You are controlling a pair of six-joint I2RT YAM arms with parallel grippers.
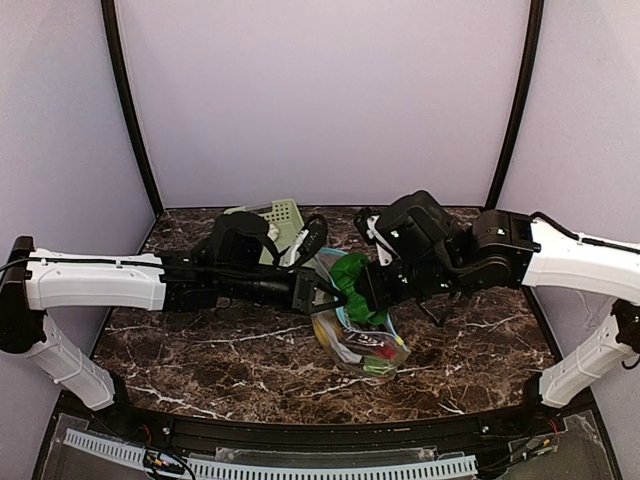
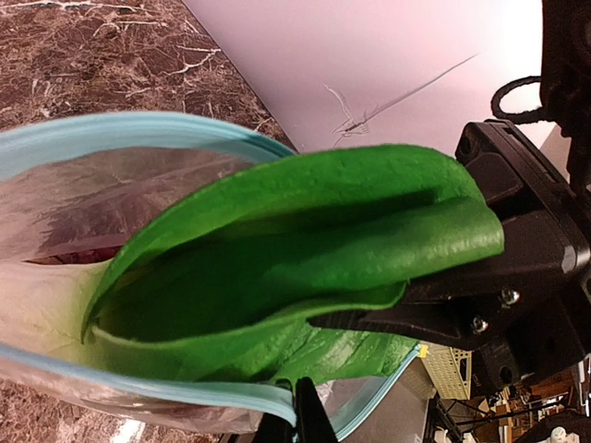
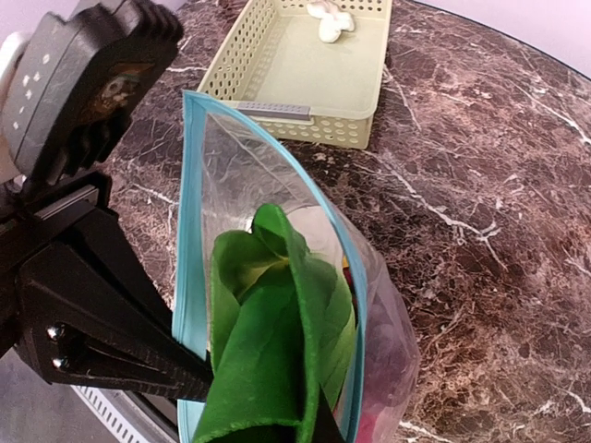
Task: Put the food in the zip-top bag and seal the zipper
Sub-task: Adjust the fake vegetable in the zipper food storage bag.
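Your right claw [image 2: 452,254] is clamped on the bok choy [image 2: 277,240]; left claw [image 1: 321,293], reaching from 9 o'clock, pinches the zip-top bag [image 3: 268,175] rim.

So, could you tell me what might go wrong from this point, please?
The bok choy, held by the right gripper, pokes out past the zipper; released now, its leaves could jam the seal. The left gripper pinches only one rim of the zip-top bag, so pushing may tug it free.

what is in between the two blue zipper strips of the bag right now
The green bok choy, its leaves filling the open mouth between the far and near strips of the zipper. The left wrist view shows it plainly.
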